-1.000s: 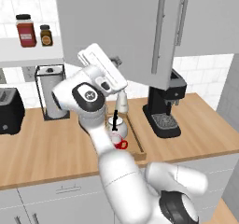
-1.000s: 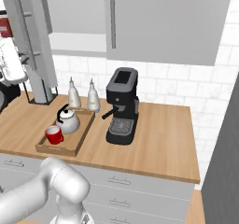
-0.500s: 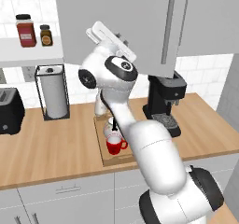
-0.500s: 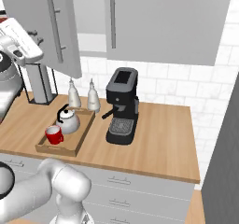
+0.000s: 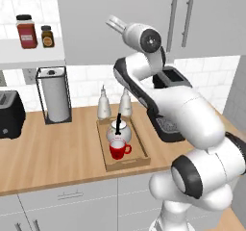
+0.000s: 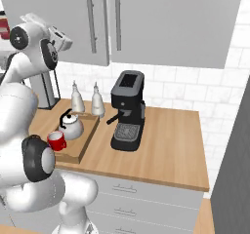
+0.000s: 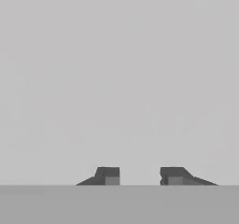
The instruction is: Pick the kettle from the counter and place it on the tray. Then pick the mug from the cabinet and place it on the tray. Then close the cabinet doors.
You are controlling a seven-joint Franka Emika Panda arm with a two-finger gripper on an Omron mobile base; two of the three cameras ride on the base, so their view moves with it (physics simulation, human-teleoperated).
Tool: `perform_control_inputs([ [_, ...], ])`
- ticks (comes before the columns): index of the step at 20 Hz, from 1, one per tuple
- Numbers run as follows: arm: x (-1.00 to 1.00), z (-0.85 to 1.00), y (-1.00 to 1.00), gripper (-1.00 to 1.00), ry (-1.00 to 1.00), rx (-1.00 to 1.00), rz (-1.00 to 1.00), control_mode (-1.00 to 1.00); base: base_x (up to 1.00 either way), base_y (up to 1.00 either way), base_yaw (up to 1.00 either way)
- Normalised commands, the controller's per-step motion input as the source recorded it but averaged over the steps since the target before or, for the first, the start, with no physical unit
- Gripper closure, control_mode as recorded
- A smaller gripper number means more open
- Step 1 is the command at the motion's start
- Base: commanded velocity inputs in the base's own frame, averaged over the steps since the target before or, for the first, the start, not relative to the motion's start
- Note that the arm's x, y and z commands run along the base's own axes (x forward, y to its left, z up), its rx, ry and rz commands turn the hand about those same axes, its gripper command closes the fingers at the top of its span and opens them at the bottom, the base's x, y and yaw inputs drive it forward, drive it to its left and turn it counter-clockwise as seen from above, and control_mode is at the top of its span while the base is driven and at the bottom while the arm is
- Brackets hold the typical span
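While the arm reaches up against the grey wall cabinet (image 5: 115,23), the hand view shows the two dark finger tips of the gripper (image 7: 139,176) standing apart with a clear gap and nothing between them, facing a flat plain grey surface at close range. The jaws are parted and grasp nothing.

Taking the wooden tray (image 5: 138,153) as the landmark: it lies on the light-brown wooden counter (image 5: 53,148), and both task items sit inside its rim. The silvery kettle (image 5: 118,131) with its thin black upright handle stands in the tray's middle, and the red mug (image 5: 117,149) stands just in front of the kettle, at the tray's near end, its loop handle pointing toward the tray's right rim. From the right base view the kettle (image 6: 71,126) and mug (image 6: 56,141) appear again, just beside each other on the tray (image 6: 84,139).

Behind the tray's far end stand two pale narrow-necked bottles (image 5: 104,105). To the tray's right is a black coffee machine (image 6: 127,112). To the tray's left is a paper-towel holder (image 5: 55,94), and further left a dark toaster (image 5: 9,114).

Above the tray, the cabinet doors (image 6: 161,18) are nearly shut, the left one still slightly ajar, their long silver bar handles (image 6: 91,14) vertical.
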Motion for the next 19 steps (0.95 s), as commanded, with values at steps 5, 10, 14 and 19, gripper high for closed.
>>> perform_control_inputs([
  [5,1.0,-0.18,-0.19,1.0,0.16,0.0,0.41,-1.0,0.0,0.0,0.0],
  [10,0.98,-0.3,-0.05,1.0,0.02,0.0,0.24,-1.0,0.0,0.0,0.0],
  [14,0.61,-0.31,0.0,1.0,0.0,0.0,0.01,-1.0,0.0,0.0,0.0],
  [19,0.24,-0.03,0.0,1.0,0.09,0.0,-0.15,-1.0,0.0,0.0,0.0],
])
